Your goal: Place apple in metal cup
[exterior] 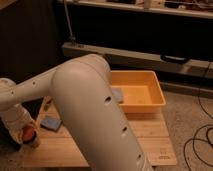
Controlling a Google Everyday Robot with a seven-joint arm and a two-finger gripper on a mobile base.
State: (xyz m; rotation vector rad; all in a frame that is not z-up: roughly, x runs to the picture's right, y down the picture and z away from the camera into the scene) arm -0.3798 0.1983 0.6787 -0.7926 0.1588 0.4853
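Observation:
My white arm fills the foreground and bends back to the lower left. The gripper is at the wooden table's front left corner. The orange-red apple shows right at the gripper's end, low over the table edge. A small dull brownish shape just below and right of the apple may be the metal cup, but it is mostly hidden by the gripper and the apple. I cannot tell whether the apple is inside it or above it.
An orange plastic bin stands at the table's back right with a blue-grey block inside. Another blue-grey block lies on the table to the right of the gripper. A dark shelf unit stands behind. Cables lie on the floor at right.

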